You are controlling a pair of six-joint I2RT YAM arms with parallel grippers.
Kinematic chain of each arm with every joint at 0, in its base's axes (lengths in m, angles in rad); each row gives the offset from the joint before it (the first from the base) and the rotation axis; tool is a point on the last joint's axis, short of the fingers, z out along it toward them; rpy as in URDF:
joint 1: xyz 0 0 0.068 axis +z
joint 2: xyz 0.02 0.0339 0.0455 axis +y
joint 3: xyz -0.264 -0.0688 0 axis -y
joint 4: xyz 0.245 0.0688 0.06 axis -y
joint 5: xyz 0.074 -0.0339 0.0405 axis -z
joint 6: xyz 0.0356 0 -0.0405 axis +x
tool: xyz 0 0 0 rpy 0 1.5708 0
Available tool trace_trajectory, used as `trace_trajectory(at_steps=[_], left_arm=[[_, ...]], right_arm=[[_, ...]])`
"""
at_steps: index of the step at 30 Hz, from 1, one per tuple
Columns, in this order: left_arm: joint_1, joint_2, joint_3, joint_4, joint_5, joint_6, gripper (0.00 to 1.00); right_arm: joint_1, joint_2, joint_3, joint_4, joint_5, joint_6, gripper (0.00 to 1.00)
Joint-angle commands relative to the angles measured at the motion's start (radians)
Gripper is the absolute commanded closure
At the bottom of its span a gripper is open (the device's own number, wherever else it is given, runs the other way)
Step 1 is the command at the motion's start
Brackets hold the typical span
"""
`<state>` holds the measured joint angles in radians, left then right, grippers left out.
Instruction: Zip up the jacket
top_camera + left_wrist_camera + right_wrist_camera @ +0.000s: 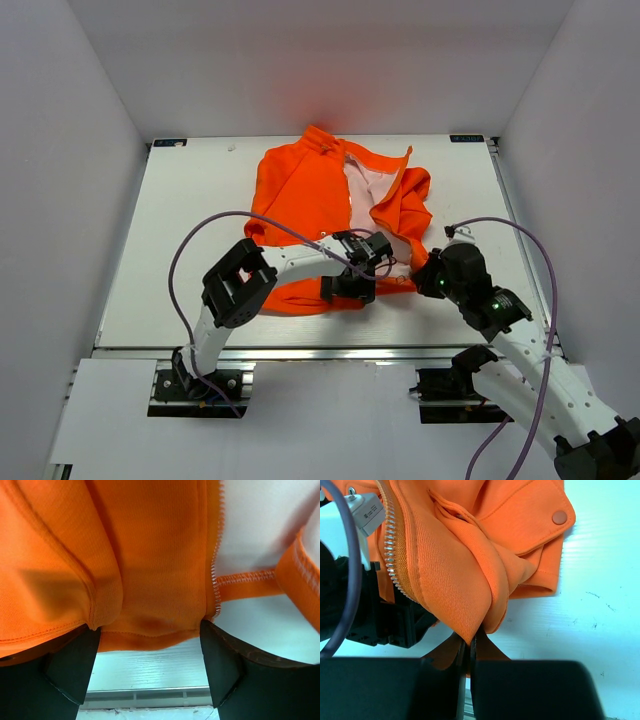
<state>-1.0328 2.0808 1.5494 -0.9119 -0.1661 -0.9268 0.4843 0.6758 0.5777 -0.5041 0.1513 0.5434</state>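
The orange jacket (pixel 310 200) lies open on the white table, its pale lining (pixel 362 190) showing. My left gripper (pixel 352 278) is at the bottom hem. In the left wrist view its gripper (pixel 150 647) is open, and the orange hem (pixel 150 625) spans the gap between its black fingertips (pixel 75 665), next to the zipper edge (pixel 216 575). My right gripper (pixel 425 275) is at the right front panel's lower corner. In the right wrist view its gripper (pixel 471 647) is shut on a fold of orange fabric (pixel 455 590), lifted slightly. The zipper teeth (pixel 392 555) run beside it.
A flap pocket with a snap (pixel 559 516) lies right of the pinched fold. The left arm's purple cable (pixel 200 225) loops over the table's left half. The left gripper's body (pixel 375 620) sits close to my right gripper. White walls enclose the table (pixel 200 290).
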Motion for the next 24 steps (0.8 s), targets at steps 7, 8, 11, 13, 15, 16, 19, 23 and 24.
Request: trace_trajectory(at_steps=[7,8,11,13,15,16,19,23,24], left_arm=[[0.016,0.159,0.094,-0.002,-0.010,-0.009,0.20],[0.022,0.166,0.092,-0.002,-0.001,-0.006,0.22],[0.037,0.171,0.068,0.015,0.034,0.000,0.40],[0.045,0.150,0.043,0.047,0.054,0.006,0.54],[0.048,0.130,0.014,0.079,0.059,0.014,0.83],[0.048,0.111,0.008,0.085,0.060,0.017,1.00],[0.048,0.082,-0.006,0.103,0.059,0.046,1.00],[0.048,-0.014,-0.086,0.226,0.114,0.118,1.00],[0.048,-0.065,-0.109,0.252,0.128,0.164,1.00]], right_arm=[[-0.004,-0.031,0.025,-0.040,0.054,-0.007,1.00],[-0.006,-0.033,0.025,-0.040,0.059,-0.008,1.00],[-0.004,-0.038,0.021,-0.044,0.067,-0.008,1.00],[-0.006,-0.036,0.016,-0.037,0.067,-0.008,1.00],[-0.006,-0.038,0.010,-0.031,0.060,-0.008,1.00],[-0.004,-0.035,0.005,-0.028,0.057,-0.011,1.00],[-0.006,-0.033,-0.007,-0.016,0.033,-0.013,1.00],[-0.007,-0.030,-0.021,0.021,-0.024,-0.046,1.00],[-0.006,-0.036,-0.027,0.032,-0.056,-0.056,1.00]])
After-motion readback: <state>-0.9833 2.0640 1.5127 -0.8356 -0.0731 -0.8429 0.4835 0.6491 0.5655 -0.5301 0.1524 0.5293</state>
